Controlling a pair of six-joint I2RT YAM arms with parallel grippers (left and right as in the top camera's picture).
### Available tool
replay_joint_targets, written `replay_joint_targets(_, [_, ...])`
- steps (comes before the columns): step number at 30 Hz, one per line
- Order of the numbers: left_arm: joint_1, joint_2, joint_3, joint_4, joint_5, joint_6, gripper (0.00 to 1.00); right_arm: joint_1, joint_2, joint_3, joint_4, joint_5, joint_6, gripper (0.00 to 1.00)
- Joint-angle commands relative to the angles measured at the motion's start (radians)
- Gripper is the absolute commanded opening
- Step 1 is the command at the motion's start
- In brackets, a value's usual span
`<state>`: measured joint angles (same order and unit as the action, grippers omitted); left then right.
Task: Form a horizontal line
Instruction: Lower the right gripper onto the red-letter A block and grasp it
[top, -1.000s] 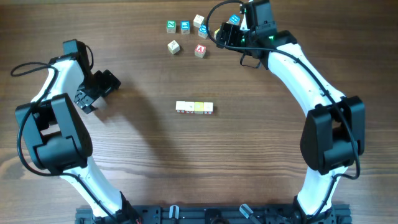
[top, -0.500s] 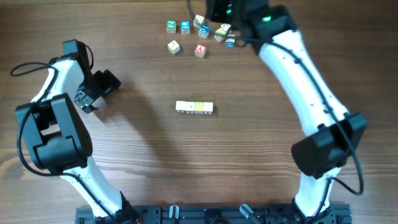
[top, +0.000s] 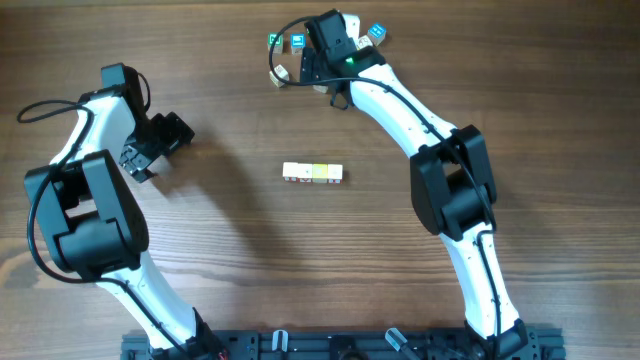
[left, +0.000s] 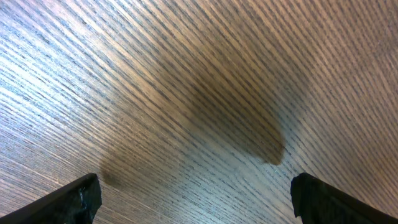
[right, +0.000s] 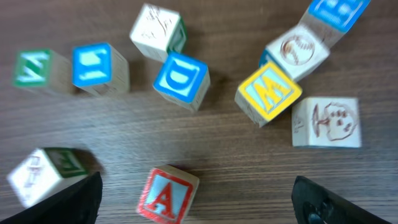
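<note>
Over the last second the right arm (top: 395, 90) had swung from the right-hand edge of the loose cubes to a spot directly over them. The right gripper (right: 196, 205) now stood spread wide, with nothing pinched between its fingers. Its wrist view looked down at a slant on the scatter. The red A cube (right: 166, 194) lay on the wood between the two fingertips, nearer the one at the left of that frame. A yellow M cube (right: 268, 92), a blue D cube (right: 183, 79) and several cream, blue and green ones lay farther up. A couple of cubes at the right of the cluster seemed to have been nudged during the sweep, but the arm hid most of the cluster from overhead, so that was not certain. The horizontal line (top: 312, 173) sat in the middle of the table (top: 200, 250), well apart from the cluster. It was four cubes touching side by side, exactly where it had been a second before and no longer than then. The left gripper (left: 196, 193) stayed parked at the left, fingers apart over bare wood, holding nothing. For the task this meant no cube had been added in that stretch. Judging by its place between the jaws, the red A cube was the likely next piece. It would have to be grasped, carried down and set flush against one end of the line.
</note>
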<state>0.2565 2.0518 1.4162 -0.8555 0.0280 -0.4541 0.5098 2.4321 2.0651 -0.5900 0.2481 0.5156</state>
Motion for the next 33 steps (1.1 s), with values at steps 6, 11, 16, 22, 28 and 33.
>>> replay_joint_targets(6, [0.003,0.011,-0.003,0.000,0.008,0.004,1.00,0.001,0.033,0.003,-0.019,-0.011,0.040,0.97])
replay_joint_targets(11, [0.003,0.011,-0.003,0.000,0.008,0.005,1.00,0.005,0.033,0.001,-0.014,-0.013,0.198,0.82])
replay_joint_targets(16, [0.003,0.011,-0.003,0.000,0.008,0.005,1.00,0.023,0.064,0.001,0.018,0.000,0.220,0.80])
replay_joint_targets(22, [0.004,0.011,-0.003,0.000,0.008,0.005,1.00,0.024,0.095,0.001,0.029,0.000,0.187,0.75])
replay_joint_targets(28, [0.004,0.011,-0.003,0.000,0.008,0.005,1.00,0.023,0.095,0.001,0.025,0.029,0.035,0.41])
replay_joint_targets(33, [0.003,0.011,-0.003,0.000,0.008,0.004,0.99,0.023,0.095,0.001,0.026,0.070,0.011,0.55])
